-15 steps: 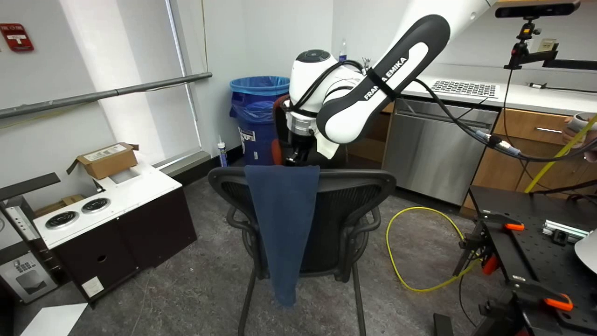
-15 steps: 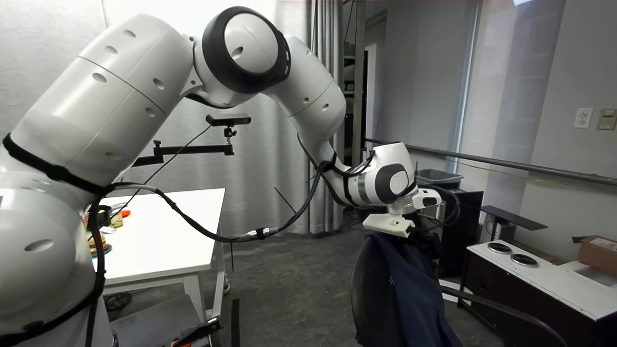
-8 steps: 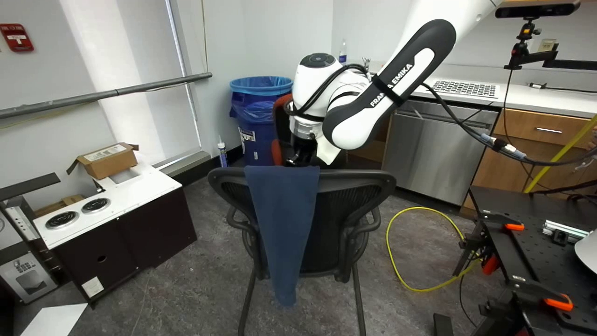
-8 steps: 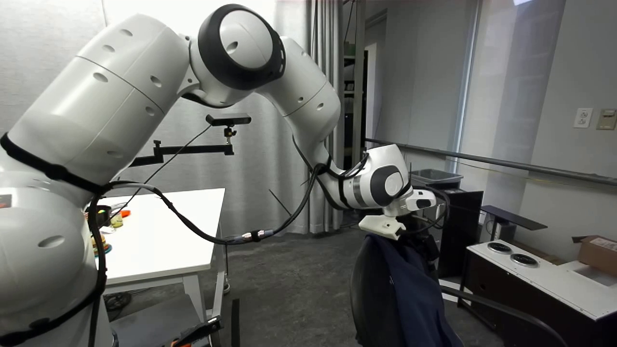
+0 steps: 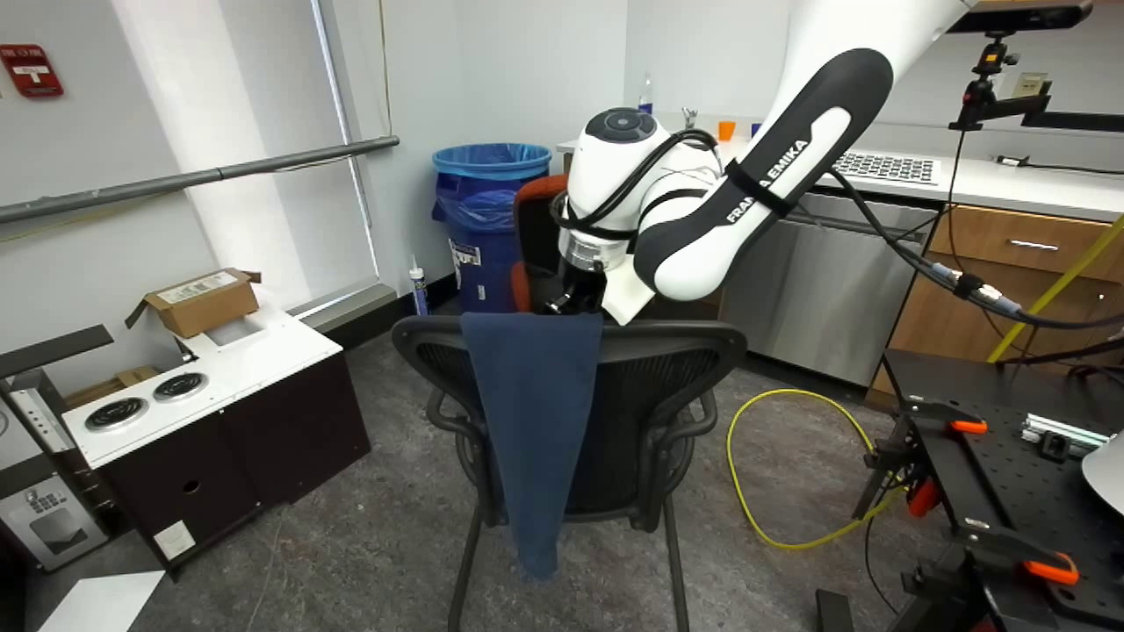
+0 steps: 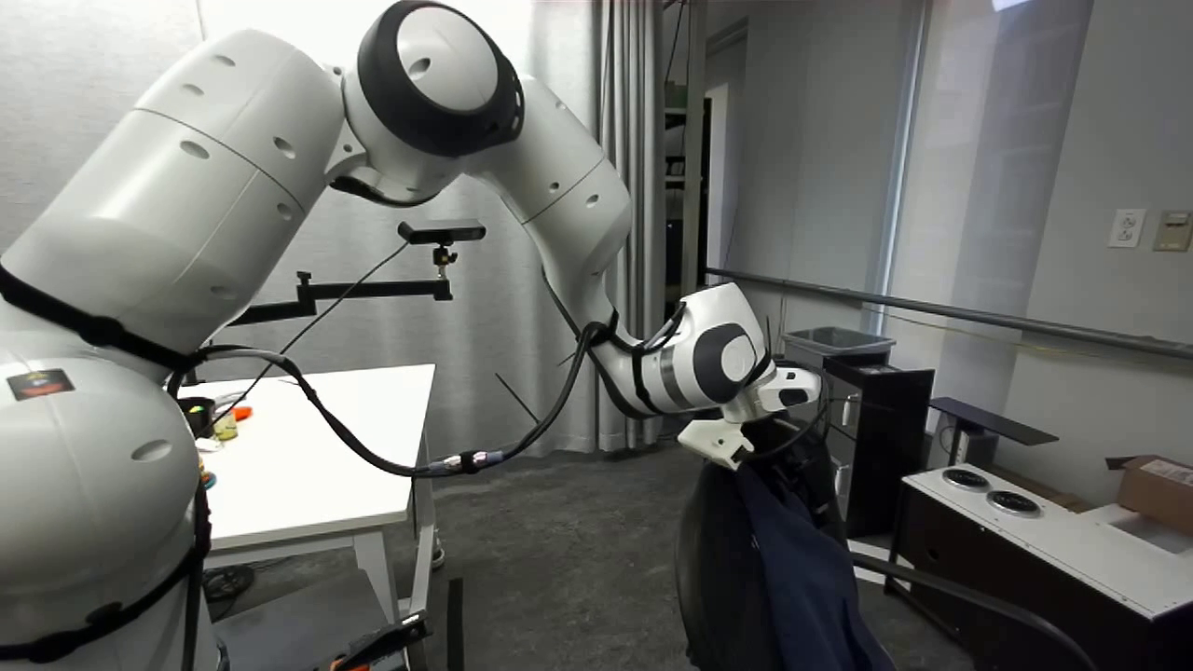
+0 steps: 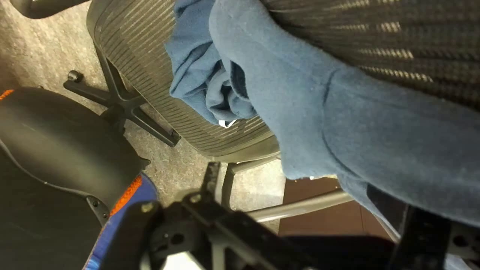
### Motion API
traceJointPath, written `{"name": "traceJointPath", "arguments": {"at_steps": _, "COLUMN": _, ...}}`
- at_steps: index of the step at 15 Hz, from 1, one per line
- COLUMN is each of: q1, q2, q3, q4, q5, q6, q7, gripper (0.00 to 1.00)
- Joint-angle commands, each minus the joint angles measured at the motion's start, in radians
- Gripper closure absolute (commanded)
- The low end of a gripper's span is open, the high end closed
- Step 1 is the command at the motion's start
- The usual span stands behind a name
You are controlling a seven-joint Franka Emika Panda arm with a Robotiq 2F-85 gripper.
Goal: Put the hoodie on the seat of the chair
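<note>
My end effector [image 7: 318,197] stands wide near the top of a black office chair with a see-through mesh backrest [image 5: 637,412]. The dark navy-blue soft fabric hoodie [image 5: 537,421] hangs over that backrest in both exterior views. In my wrist view, its bunched lower part is over the ribbed mesh seat [image 7: 131,47]; whether they touch, I cannot tell.

You are in what looks like a robotics lab, given your white robot arm [image 6: 564,177], the bracket-mounted camera [image 6: 443,231], the perforated black bench [image 5: 1045,505] and its orange-handled clamps [image 5: 1050,569].
</note>
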Motion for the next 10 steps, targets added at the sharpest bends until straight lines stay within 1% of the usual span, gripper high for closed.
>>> {"name": "traceJointPath", "arguments": {"at_steps": 1, "q1": 0.059, "q2": -0.050, "q3": -0.006, "q4": -0.109, "q5": -0.009, "q6": 0.030, "q7": 0.045, "gripper": 0.00}}
{"name": "traceJointPath", "arguments": {"at_steps": 3, "q1": 0.022, "q2": -0.084, "q3": 0.047, "q4": -0.139, "q5": 0.012, "q6": 0.019, "q7": -0.003, "gripper": 0.00}}
{"name": "traceJointPath", "arguments": {"at_steps": 5, "q1": -0.044, "q2": -0.129, "q3": 0.127, "q4": -0.175, "q5": 0.049, "q6": 0.010, "q7": -0.078, "gripper": 0.00}}
{"name": "traceJointPath", "arguments": {"at_steps": 7, "q1": -0.092, "q2": -0.158, "q3": 0.174, "q4": -0.214, "q5": 0.078, "q6": 0.032, "q7": -0.118, "gripper": 0.00}}
{"name": "traceJointPath", "arguments": {"at_steps": 10, "q1": -0.187, "q2": -0.197, "q3": 0.265, "q4": -0.269, "q5": 0.148, "q6": 0.072, "q7": -0.194, "gripper": 0.00}}
